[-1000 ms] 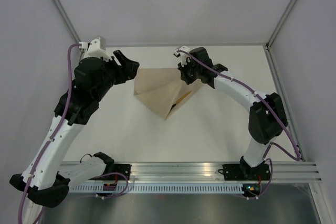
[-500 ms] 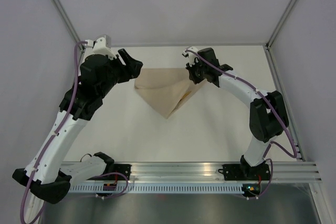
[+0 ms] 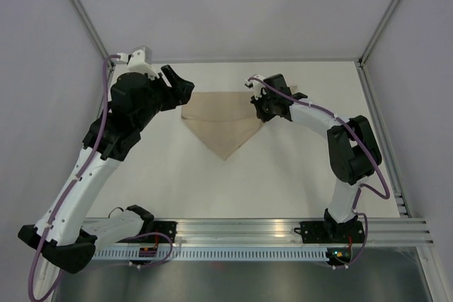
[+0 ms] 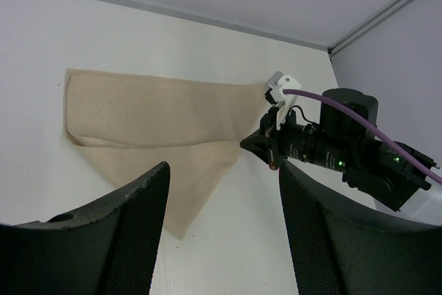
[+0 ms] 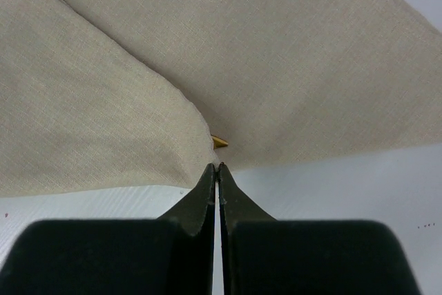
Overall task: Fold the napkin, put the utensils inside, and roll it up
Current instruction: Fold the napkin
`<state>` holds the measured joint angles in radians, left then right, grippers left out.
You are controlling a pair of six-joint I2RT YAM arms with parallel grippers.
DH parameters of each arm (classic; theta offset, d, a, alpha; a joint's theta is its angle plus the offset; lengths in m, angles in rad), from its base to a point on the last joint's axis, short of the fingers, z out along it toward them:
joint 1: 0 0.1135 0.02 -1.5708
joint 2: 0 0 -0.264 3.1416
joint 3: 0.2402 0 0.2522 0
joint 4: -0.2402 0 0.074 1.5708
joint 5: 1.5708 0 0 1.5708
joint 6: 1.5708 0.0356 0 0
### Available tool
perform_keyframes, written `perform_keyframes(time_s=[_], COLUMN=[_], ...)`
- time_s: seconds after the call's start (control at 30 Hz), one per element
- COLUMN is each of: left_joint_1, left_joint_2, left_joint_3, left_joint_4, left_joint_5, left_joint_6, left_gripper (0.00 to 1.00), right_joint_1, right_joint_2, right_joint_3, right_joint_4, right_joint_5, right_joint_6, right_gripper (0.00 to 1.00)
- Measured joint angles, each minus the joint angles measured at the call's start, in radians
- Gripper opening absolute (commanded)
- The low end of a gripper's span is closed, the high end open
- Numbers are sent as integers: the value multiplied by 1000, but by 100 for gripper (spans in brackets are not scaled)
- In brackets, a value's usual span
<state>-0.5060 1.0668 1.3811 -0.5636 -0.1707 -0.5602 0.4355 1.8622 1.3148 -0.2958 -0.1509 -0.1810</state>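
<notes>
The beige napkin (image 3: 223, 122) lies flat on the white table, folded into a triangle pointing toward the arms. It also shows in the left wrist view (image 4: 159, 115) and fills the right wrist view (image 5: 276, 67). My right gripper (image 3: 260, 109) is at its right corner, jaws shut, tips (image 5: 217, 170) pinching the edge of the upper layer. An orange tip of the utensil (image 5: 219, 142) peeks out between the layers just past the tips; the rest is hidden. My left gripper (image 3: 177, 86) is open and empty (image 4: 224, 240), above the napkin's left corner.
The white table (image 3: 283, 175) is bounded by grey walls at the back and both sides. A metal rail (image 3: 248, 235) with the arm bases runs along the near edge. The right arm's purple cable (image 4: 359, 112) shows in the left wrist view.
My right gripper has carried the raised flap of the napkin to the right and down; the napkin now lies flat as a triangle and covers the utensil. The left gripper shifted slightly to the right.
</notes>
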Motion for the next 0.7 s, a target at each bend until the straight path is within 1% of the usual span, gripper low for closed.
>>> perform_keyframes(time_s=[0.1,0.13,0.23,0.27,0.3,0.33,0.47,0.57,0.7], left_joint_1=[0,0,0,0,0,0,0,0,0], left_joint_2=[2,4,5,5,6,7,8,8,7], left_joint_3=[-14,-20,-36,-41,-45,-49,-74,-99,-146], left_joint_4=[12,15,21,23,24,26,50,67,96], left_joint_5=[7,12,20,21,23,24,29,43,51], left_joint_6=[0,0,0,0,0,0,-1,-6,-18], left_gripper=[70,70,70,70,70,70,70,70,70], right_joint_1=[-1,-1,-2,-3,-6,-8,-38,-78,-150], right_joint_2=[2,3,8,10,13,17,35,58,68], right_joint_3=[-1,-2,-2,-2,-2,-1,9,60,132], right_joint_4=[4,6,11,13,14,15,9,-14,-30], right_joint_5=[7,10,19,22,24,27,32,22,-2], right_joint_6=[-3,-5,-9,-9,-6,-8,-2,15,55], right_gripper=[6,13,25,34,39,46,59,61,62])
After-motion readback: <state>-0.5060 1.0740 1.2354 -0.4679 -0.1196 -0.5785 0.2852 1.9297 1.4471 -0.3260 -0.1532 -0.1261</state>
